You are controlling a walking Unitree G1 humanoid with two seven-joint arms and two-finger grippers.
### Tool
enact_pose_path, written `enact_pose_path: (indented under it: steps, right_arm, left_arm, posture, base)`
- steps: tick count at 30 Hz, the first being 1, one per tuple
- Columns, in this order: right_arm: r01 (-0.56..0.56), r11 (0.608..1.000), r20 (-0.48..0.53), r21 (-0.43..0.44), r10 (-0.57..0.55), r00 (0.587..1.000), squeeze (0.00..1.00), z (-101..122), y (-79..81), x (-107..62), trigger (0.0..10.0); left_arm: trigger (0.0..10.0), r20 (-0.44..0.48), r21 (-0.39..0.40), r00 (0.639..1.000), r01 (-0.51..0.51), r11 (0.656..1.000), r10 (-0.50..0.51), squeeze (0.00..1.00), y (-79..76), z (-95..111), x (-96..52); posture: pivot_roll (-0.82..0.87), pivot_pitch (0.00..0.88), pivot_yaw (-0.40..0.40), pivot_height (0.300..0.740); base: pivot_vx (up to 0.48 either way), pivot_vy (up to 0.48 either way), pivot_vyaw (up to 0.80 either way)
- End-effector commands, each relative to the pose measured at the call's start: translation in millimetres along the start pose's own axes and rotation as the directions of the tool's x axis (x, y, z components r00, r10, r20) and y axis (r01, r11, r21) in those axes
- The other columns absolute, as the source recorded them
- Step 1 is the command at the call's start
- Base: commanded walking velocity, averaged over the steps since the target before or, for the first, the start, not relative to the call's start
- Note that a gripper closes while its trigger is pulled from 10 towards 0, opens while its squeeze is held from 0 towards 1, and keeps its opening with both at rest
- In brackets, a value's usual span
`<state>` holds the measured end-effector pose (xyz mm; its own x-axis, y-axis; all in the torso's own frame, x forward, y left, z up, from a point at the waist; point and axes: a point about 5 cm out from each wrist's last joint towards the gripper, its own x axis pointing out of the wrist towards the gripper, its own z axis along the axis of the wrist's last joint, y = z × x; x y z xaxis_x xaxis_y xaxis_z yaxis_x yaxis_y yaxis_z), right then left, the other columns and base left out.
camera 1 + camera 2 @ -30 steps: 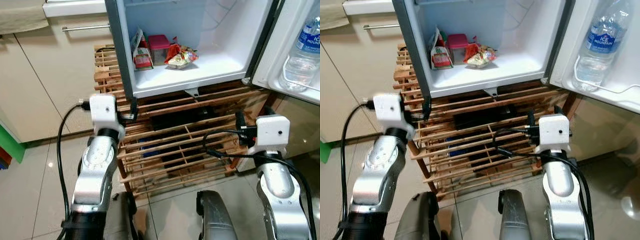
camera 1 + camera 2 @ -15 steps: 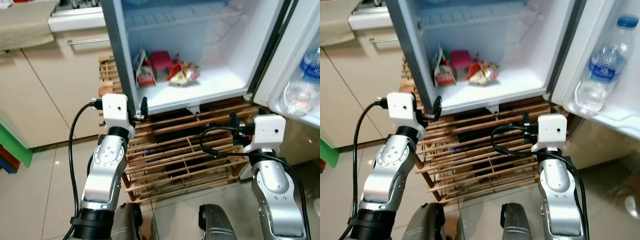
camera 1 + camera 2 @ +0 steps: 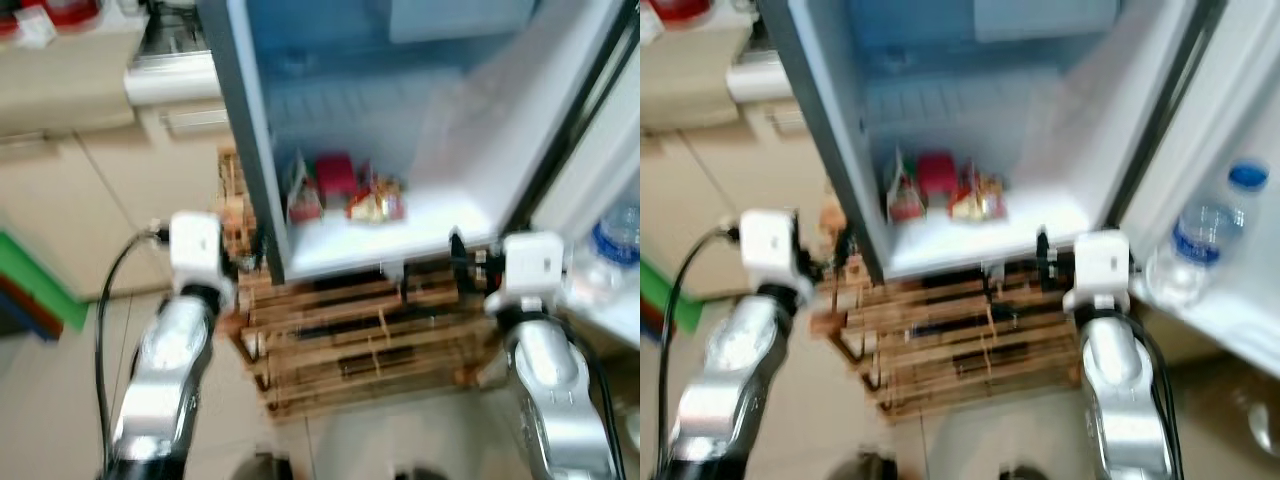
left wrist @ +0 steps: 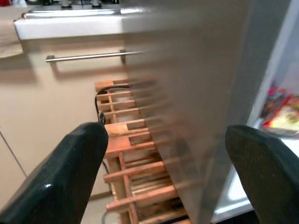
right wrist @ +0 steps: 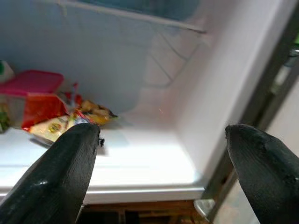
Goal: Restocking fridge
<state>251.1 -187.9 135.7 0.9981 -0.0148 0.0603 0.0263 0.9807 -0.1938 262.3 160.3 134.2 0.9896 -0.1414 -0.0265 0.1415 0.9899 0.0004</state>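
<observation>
Two grippers, both empty: each is spread wide with nothing between its fingers; both are raised at about the height of the fridge's floor.
Fridge (image 3: 420, 150): ahead of and above both grippers, door swung open to the right; smooth white plastic liner, grey side wall, faintly ribbed back panel.
Rack (image 3: 370, 340): slatted wooden stand under the fridge, below and ahead of both grippers; rough bare timber.
Left gripper (image 3: 245, 265): beside the fridge's left wall, outside it; its wrist view straddles that wall's edge, with rack and cabinet to one side.
Right gripper (image 3: 1042, 250): just before the fridge's front lip, looking straight into the compartment; judged the nearer arm for reaching in.
Shelf (image 5: 140, 163): bare white floor lies dead ahead of the right gripper, the likeliest free spot for stock.
Bottle (image 3: 1202, 235): clear plastic, blue cap and label, upright in the door bin, right of the right gripper.
Packets (image 5: 65, 116): crinkly foil snack bags, reds and yellows, at the back, left of the right gripper's line.
Tub (image 5: 30, 84): pink lidded box, just behind the packets.
</observation>
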Motion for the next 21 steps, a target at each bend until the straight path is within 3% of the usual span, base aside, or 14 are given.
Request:
enact_pose_path:
  steps: [1, 4, 8, 14, 21]
  right_arm:
    - [0.011, 1.000, -0.025, 0.020, -0.011, 1.000, 0.77, -2, -6.7, -6.5, 10.0]
    - [-0.010, 1.000, -0.061, 0.021, 0.012, 0.998, 0.80, -10, -3.4, -17.4, 10.0]
    - [-0.031, 1.000, -0.053, 0.007, 0.031, 0.998, 0.80, -10, 0.8, -12.0, 10.0]
    - [-0.048, 0.999, -0.046, 0.006, 0.049, 0.998, 0.63, -9, 6.7, -0.6, 10.0]
    - [-0.046, 0.999, -0.040, 0.014, 0.047, 0.998, 0.62, -7, 8.1, 3.7, 10.0]
  left_arm:
    - [10.0, 0.016, -0.027, 0.998, 0.061, 0.998, -0.061, 0.00, -7.5, 9, -2.8]
    - [10.0, 0.073, -0.054, 0.992, 0.106, 0.993, -0.102, 0.00, -18.7, 19, -4.0]
    - [10.0, 0.108, -0.039, 0.987, 0.121, 0.992, -0.116, 0.00, -22.0, 25, -3.0]
    - [10.0, 0.121, -0.023, 0.986, 0.116, 0.993, -0.112, 0.00, -24.8, 30, 6.1]
    - [10.0, 0.109, -0.016, 0.989, 0.101, 0.995, -0.098, 0.00, -28.7, 29, 12.8]
  posture:
    - [-0.02, 0.000, 0.014, 0.740]
    - [-0.02, 0.000, 0.015, 0.740]
    - [-0.03, 0.000, 0.023, 0.740]
    - [-0.04, 0.000, 0.029, 0.740]
    - [-0.04, 0.000, 0.031, 0.740]
  base:
    - [0.000, 0.000, 0.00]
    - [0.000, 0.000, 0.00]
    - [0.000, 0.000, 0.00]
    - [0.000, 0.000, 0.00]
    - [0.000, 0.000, 0.00]
